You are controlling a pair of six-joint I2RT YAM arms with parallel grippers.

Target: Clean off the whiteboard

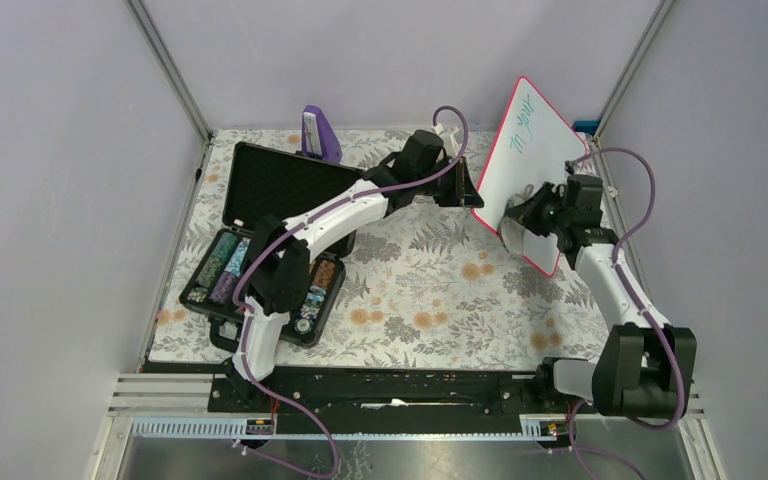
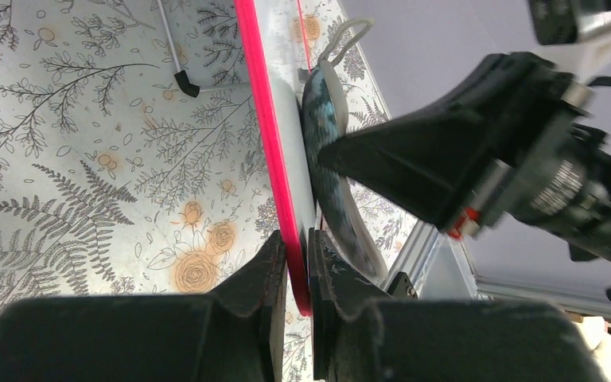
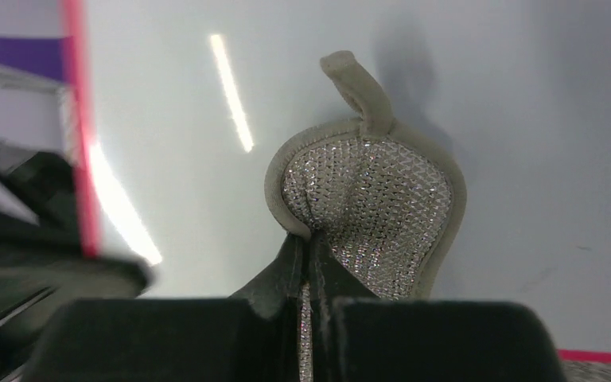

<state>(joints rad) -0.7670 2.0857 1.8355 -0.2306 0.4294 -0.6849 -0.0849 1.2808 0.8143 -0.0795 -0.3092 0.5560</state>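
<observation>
The whiteboard, white with a red-pink rim and green writing near its top, stands tilted on edge at the back right. My left gripper is shut on its left rim; the left wrist view shows the rim clamped between the two fingers. My right gripper is shut on a glittery silver sponge pad with a beige border and loop, and presses it flat against the board's white face. The pad also shows in the top view low on the board, below the writing.
An open black case with rows of small coloured items lies at the left. A purple stand is at the back behind it. A floral cloth covers the table. Metal frame posts and grey walls enclose the sides.
</observation>
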